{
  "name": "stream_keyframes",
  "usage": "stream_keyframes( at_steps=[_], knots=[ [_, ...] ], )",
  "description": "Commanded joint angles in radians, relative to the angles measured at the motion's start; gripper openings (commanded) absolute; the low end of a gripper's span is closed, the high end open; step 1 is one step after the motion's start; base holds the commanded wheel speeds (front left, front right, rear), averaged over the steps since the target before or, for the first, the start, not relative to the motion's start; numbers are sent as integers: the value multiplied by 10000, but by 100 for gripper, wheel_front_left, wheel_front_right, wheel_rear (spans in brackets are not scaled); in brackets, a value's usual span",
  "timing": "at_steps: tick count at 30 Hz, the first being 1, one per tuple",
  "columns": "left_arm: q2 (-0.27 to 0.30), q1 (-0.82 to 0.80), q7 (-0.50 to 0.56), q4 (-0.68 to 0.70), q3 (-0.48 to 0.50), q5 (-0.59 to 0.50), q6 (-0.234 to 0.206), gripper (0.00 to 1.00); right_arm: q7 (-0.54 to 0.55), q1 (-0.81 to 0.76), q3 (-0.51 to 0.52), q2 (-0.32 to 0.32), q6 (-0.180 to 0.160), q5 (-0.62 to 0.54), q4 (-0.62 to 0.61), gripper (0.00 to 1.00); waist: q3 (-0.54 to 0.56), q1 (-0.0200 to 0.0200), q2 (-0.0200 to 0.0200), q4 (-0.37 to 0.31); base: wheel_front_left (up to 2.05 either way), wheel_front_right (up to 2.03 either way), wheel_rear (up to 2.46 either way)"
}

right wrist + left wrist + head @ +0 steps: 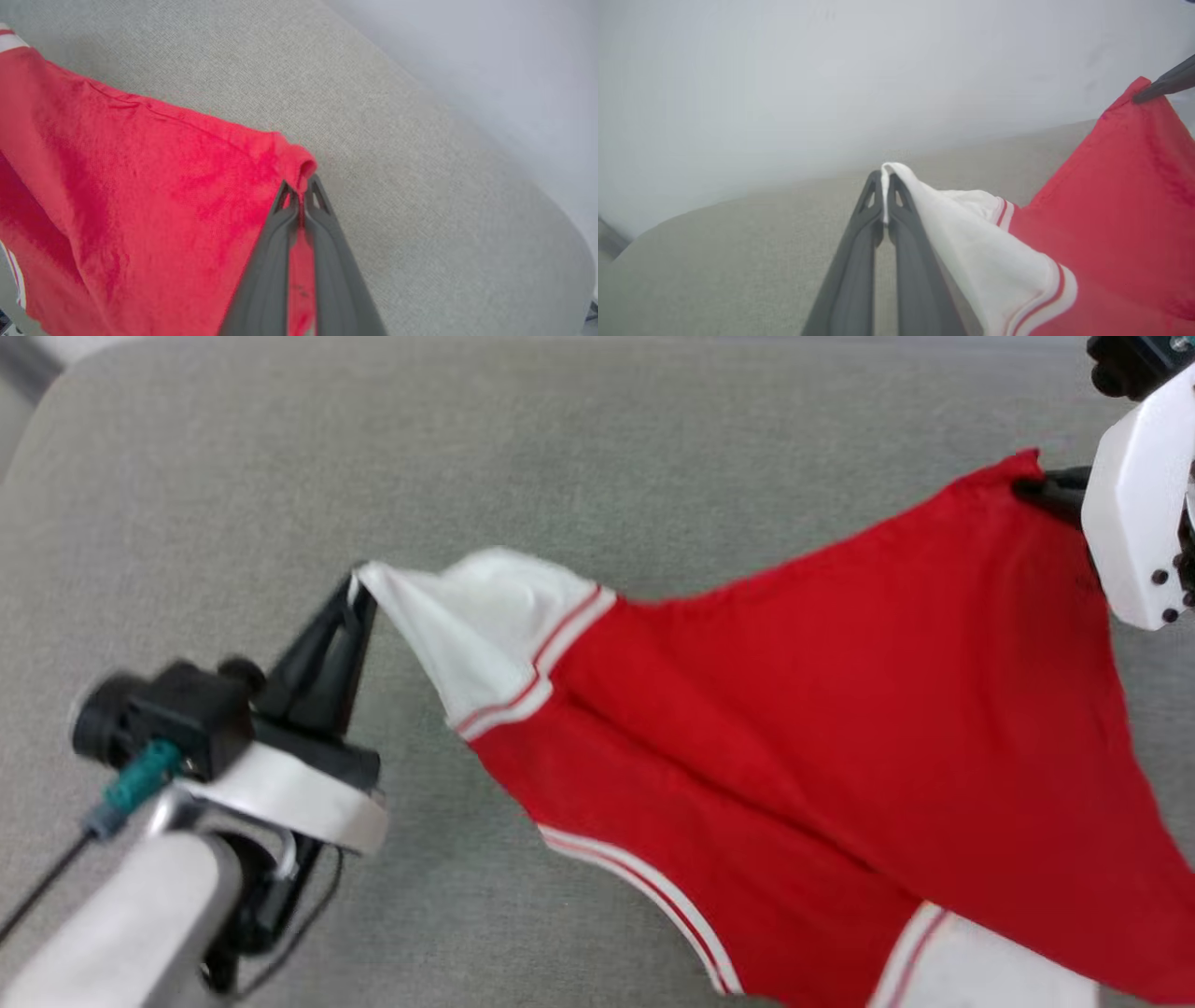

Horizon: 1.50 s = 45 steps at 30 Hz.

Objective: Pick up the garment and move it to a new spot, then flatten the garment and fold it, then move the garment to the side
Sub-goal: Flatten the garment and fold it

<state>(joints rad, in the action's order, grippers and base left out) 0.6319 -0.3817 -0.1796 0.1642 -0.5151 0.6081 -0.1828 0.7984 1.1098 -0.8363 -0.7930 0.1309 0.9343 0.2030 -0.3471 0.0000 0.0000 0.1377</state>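
The garment (822, 709), a red jersey with white sleeves and red-striped trim, hangs stretched between my two grippers above the grey cushion, plain red side up. My left gripper (355, 593) is shut on the tip of a white sleeve (952, 224), pinched between its dark fingertips (884, 179). My right gripper (1032, 490) is shut on a red corner of the hem (299, 163) at the upper right, cloth bunched between its tips (300, 189). A second white sleeve (980, 971) droops at the bottom edge. The right gripper's finger (1164, 84) also reaches into the left wrist view.
A wide grey fabric cushion (597, 457) lies under everything, its rounded corner at the upper left (47, 401). A pale wall (831, 70) rises behind it. The right arm's white housing (1139, 504) stands at the right edge.
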Motion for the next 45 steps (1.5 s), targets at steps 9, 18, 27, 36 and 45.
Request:
stream_keyframes(
  at_steps=[9,18,27,36,45],
  knots=[
    [115,-3500,1001,-386,118,-428,948,0,-2117,1054,64,-81,-5,-431,-157,0,247,0,0,-754,0,0,0],
    [-659,-6740,1391,-2204,52,-449,1871,0,-3609,2427,771,484,-5,-1268,780,0,-236,0,0,-989,0,0,0],
    [-1121,-10357,1658,-4272,120,-651,2649,0,-4389,4476,1504,1522,-5,-2530,2456,0,-959,0,0,-1238,0,0,0],
    [-1337,-13705,1558,-6014,-308,-1141,3035,0,-5181,6763,1781,2218,-5,-3747,3954,0,-1682,0,0,-1331,0,0,0],
    [-1511,-15455,1203,-7433,-1008,-896,3115,0,-5772,7935,1317,2831,-5,-3937,5197,0,-2261,0,0,-1327,0,0,0]
  ],
)
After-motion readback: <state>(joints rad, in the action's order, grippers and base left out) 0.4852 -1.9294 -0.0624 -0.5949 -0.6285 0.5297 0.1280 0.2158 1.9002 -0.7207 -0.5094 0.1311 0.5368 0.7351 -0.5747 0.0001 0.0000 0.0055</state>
